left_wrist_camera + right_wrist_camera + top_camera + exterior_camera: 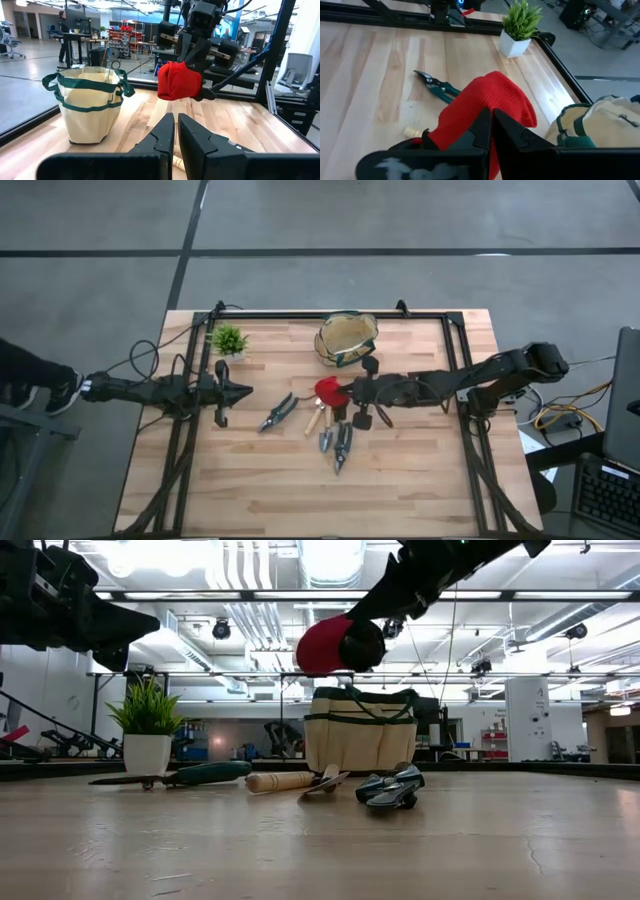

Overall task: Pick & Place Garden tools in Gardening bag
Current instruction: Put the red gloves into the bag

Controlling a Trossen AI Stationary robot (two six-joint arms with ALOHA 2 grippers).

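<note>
My right gripper (pixel 342 392) is shut on a red and dark cloth glove and holds it high above the table, between the tan gardening bag (pixel 347 338) and the tools below. The bag stands upright on its base near the far edge. On the tabletop lie a green-handled pruner (pixel 278 412), a wooden-handled trowel (pixel 318 425) and a grey pruner (pixel 343 448). My left gripper (pixel 243 391) hovers shut and level at the table's left, pointing toward the tools and touching nothing. My right gripper pinches the soft red cloth (pixel 470 112) between its two fingers, coming from the table's right and slanting down. The fingers themselves cover the exact place of contact. The glove is lifted clear of the table, with its dark part (pixel 206 93) sticking out beside the red cloth.
A small green potted plant (pixel 228 340) stands at the far left, next to the black frame rail (pixel 300 315) that runs along the far edge. Bare wood lies along the table's near side (pixel 300 500).
</note>
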